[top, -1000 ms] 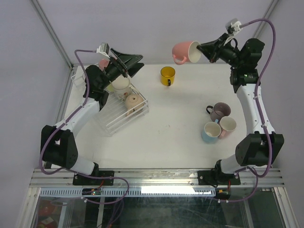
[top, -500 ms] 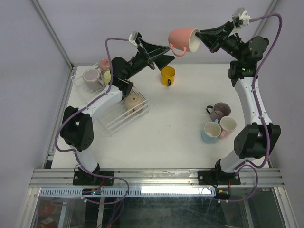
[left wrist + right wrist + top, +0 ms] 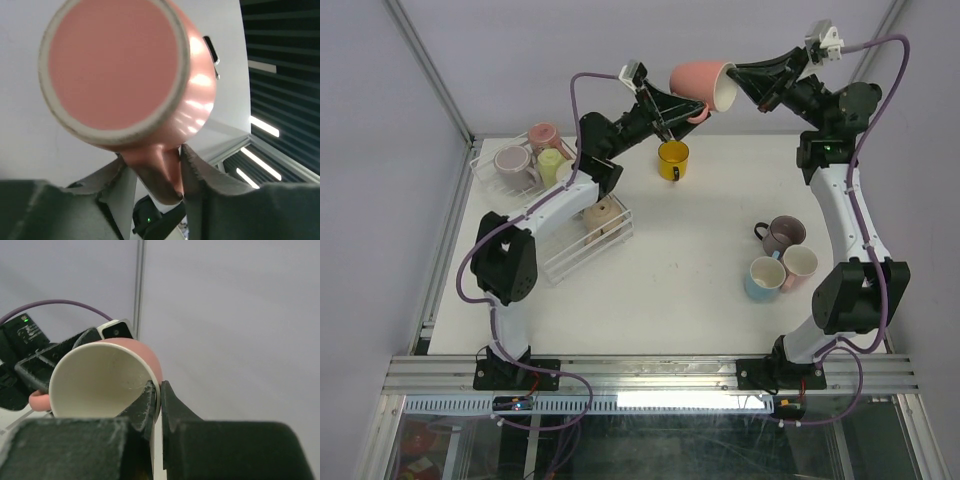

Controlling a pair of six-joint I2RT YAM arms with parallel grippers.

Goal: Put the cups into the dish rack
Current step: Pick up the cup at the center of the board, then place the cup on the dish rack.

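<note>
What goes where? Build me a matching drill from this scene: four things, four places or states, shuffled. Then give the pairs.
1. yellow mug
2. beige mug
3. blue mug
4. right tool

A. in the rack
B. pinching the pink mug by its rim, up in the air
C. on the table, far middle, alone
D. on the table, right side, beside other mugs

Pairs: 1-C, 2-A, 3-D, 4-B

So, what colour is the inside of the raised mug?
Cream-white; the pink mug shows it best in the right wrist view.
</note>
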